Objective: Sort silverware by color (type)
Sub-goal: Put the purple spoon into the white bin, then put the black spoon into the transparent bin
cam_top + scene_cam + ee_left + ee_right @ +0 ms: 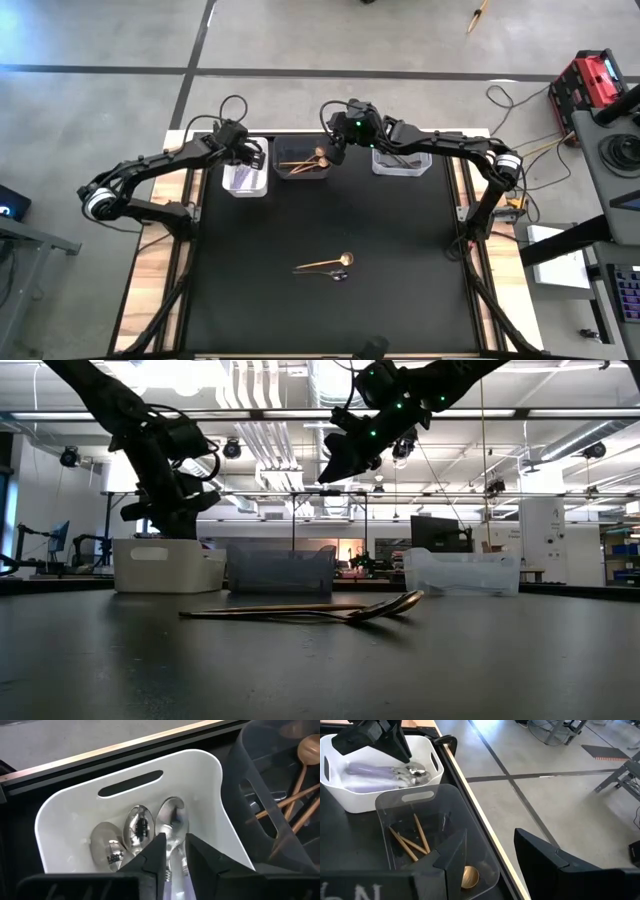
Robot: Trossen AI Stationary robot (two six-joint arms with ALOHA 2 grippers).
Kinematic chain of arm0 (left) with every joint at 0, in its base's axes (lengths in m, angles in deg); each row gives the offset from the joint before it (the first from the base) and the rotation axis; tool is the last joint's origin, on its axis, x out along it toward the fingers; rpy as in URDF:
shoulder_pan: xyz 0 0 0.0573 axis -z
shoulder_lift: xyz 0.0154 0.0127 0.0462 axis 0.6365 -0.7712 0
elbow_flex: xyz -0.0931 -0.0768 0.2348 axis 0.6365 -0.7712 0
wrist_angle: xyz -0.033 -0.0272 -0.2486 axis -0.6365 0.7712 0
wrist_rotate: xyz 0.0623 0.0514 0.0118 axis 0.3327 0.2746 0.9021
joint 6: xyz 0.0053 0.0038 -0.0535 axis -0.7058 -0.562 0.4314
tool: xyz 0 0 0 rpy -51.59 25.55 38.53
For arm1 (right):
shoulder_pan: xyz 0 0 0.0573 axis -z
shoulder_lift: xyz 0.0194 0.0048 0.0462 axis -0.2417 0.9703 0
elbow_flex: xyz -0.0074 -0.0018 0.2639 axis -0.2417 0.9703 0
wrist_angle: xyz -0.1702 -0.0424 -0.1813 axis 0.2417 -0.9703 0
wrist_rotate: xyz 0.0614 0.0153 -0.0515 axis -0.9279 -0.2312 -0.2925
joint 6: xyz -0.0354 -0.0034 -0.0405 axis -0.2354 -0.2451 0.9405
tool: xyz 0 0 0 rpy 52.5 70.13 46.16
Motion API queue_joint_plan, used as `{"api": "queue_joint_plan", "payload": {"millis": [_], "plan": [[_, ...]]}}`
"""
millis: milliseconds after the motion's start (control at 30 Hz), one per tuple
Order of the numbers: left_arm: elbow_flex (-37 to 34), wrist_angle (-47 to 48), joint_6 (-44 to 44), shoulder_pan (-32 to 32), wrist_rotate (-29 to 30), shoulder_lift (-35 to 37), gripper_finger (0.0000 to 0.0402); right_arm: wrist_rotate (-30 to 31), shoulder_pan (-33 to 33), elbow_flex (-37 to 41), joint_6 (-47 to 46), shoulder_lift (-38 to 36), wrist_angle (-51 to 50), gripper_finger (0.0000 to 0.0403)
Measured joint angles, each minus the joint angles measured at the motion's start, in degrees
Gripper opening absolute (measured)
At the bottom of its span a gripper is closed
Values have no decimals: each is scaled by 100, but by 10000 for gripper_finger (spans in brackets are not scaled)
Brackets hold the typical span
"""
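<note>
Four silver spoons with lilac handles [137, 822] lie in the white bin [210, 795]. My left gripper [175, 842] hovers just above them with a narrow gap between its fingers, and two spoons' necks show through that gap. My right gripper [491, 832] hangs wide open and empty over the far rim of the dark bin [385, 810], which holds gold utensils [420, 835]. A gold spoon [325, 263] and a small dark spoon [337, 275] lie flat on the black mat near the table's front.
White bin [245, 185], dark bin [303, 170] and clear bin [400, 165] stand in a row along the mat's far edge. The mat between the bins and the two loose spoons is bare. Cables and equipment lie on the floor to the right.
</note>
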Motion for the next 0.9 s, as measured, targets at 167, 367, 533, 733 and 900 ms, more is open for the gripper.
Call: {"api": "queue_joint_plan", "payload": {"millis": [167,367,533,733,900], "plan": [[0,-1,-16,0,4,0,72,0,0,0,-2,2,-63,157],[-1,-46,-148,29,-17,117,75,0,0,0,-139,2,-263,157],[-2,-45,-400,155,-72,432,75,-58,-8,0,-350,2,-490,157],[-2,-45,-735,557,-254,992,75,-856,-16,0,-796,2,-777,157],[-2,-117,-761,1214,-254,1417,75,-1340,-151,0,-1182,2,-1047,157]]}}
